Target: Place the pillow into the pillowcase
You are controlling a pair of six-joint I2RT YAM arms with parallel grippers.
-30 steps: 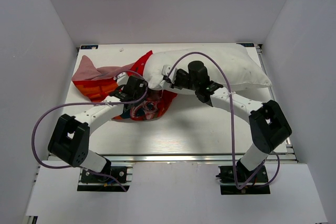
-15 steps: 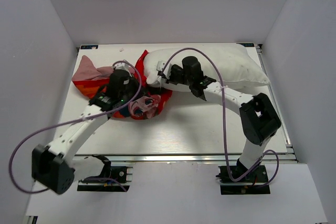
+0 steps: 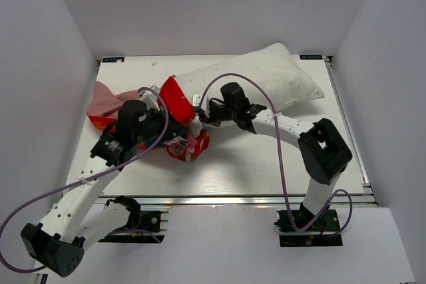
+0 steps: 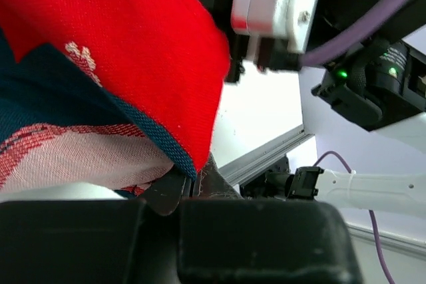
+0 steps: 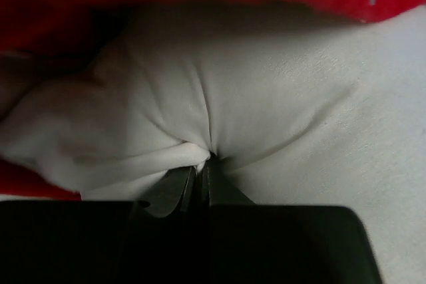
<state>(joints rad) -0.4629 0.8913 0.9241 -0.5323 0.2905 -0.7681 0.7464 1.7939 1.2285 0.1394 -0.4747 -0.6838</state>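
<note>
Pillow (image 3: 266, 78): slantwise on the far part of the table (image 3: 266, 164), mostly bare.
Pillowcase (image 3: 178, 96): bunched at the left, touching the pillow's left end.
Left gripper (image 4: 192, 187): clamped on the pillowcase hem.
Right gripper (image 5: 202, 174): pinching the pillow's fabric.
Progress: early; at most a corner seems inside.

pillow (image 3: 266, 78): white cloth, matt, fine grain, faint specks
pillowcase (image 3: 178, 92): woven cloth, matt; red/navy outside, pink-white weave inside
table (image 3: 253, 164): white, smooth, slight sheen, below pillow
rail (image 3: 233, 199): bare metal, ribbed, at table edge farthest from pillow
cable (image 4: 359, 28): purple, smooth, glossy
arm links (image 3: 283, 124): white plastic, smooth; joints black, matt
</note>
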